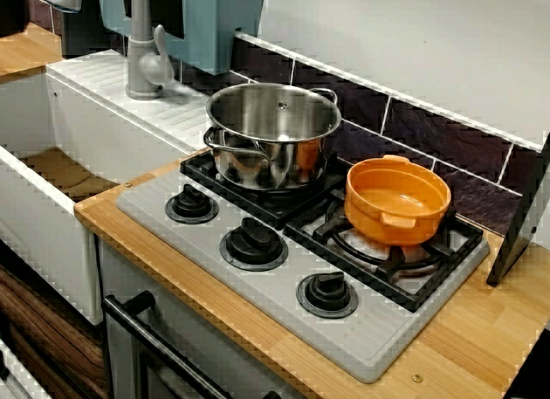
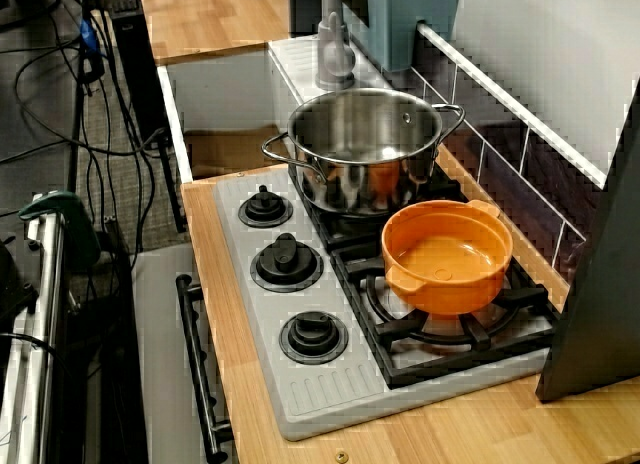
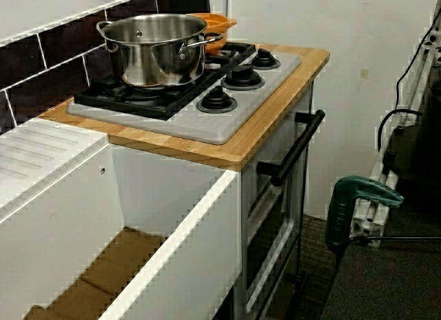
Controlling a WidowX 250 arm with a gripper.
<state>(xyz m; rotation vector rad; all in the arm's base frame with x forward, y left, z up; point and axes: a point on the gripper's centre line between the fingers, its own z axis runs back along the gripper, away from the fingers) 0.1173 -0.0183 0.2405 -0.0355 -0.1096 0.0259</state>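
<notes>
End effector: it appears in none of your three views, so I cannot tell whether it stands wide, narrow or holding anything.

Location: the steel pot (image 1: 273, 134) stands on the stove (image 1: 378, 334) grate nearer the sink (image 1: 112, 141). The orange bowl (image 1: 397, 199) stands on the farther grate. The view over the knobs shows the two just beside each other, with a slim gap between them. The stove is set into the wooden countertop (image 1: 481, 330).

Hazards, in my judgement:
- The pot's loop handle (image 1: 211, 138) juts toward the knobs (image 1: 253, 242). A low approach from that side could snag it and drag the pot across the grate.
- The pot is polished and round, so a pinch on its rim may slip.
- With so little room between the pot and the bowl, nudging either would likely knock the other.
- A dark panel (image 1: 516, 236) leans just beyond the bowl. That crowds any approach from that end.

Containers:
- The pot shows only bright metal inside. I see nothing in it, though its floor is partly hidden.
- The bowl is bare inside in both views that look into it.
- In the sink, only the brown floor shows.
</notes>
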